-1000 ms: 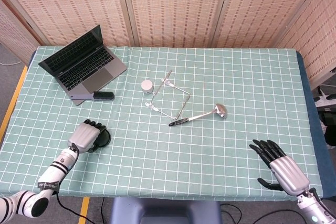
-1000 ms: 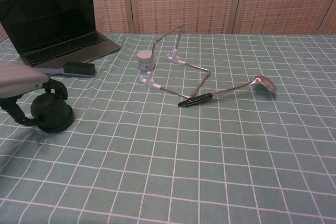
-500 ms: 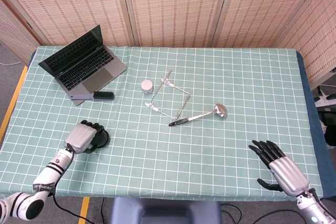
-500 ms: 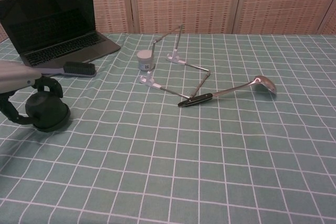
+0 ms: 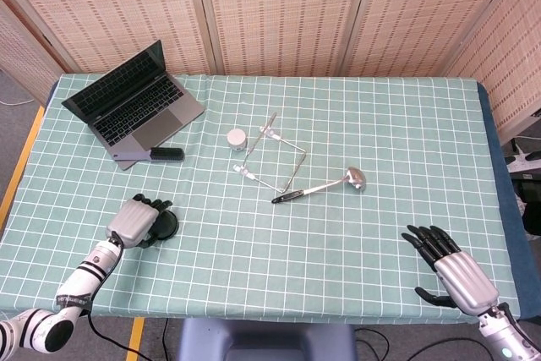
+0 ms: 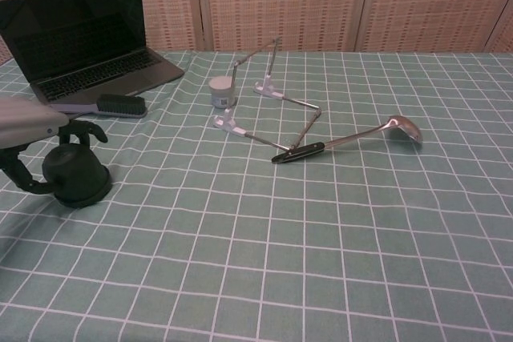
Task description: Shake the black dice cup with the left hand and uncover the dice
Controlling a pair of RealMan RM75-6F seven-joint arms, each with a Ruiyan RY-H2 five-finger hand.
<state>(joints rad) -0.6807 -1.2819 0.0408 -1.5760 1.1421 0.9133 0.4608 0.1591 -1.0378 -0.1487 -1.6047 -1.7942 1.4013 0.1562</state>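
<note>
Left hand (image 5: 135, 221) sits near the front-left edge of the table (image 5: 380, 124), palm down over the black dice cup (image 6: 76, 175), dark fingers (image 5: 157, 205) opened out over its upper part; the chest view shows the fingers arched over the top of the cup and the thumb down its left flank, but the hand does not grip it. The cup stands mouth-down on the green checked cloth, upright, its wider base flush with the cloth, partly under the hand and showing just beyond and to the right of the silver back of the hand in the head view. Dice cannot be seen. Beyond the left hand, toward the far-left corner, an open laptop (image 5: 131, 104) lies at an angle; a dark brush (image 6: 119, 105) lies just in front of it, between laptop and hand. Further right of the left hand, near the table middle, a small white jar (image 5: 237, 139) stands beside a bent wire rack (image 5: 272, 158); a metal ladle (image 5: 325, 183) with a black handle lies touching the rack's near-right end, bowl pointing away to the right. Right hand (image 5: 448, 266) rests well apart at the front-right edge of the table, dark fingers spread and extended forward, holding nothing; it appears only in the head view.
</note>
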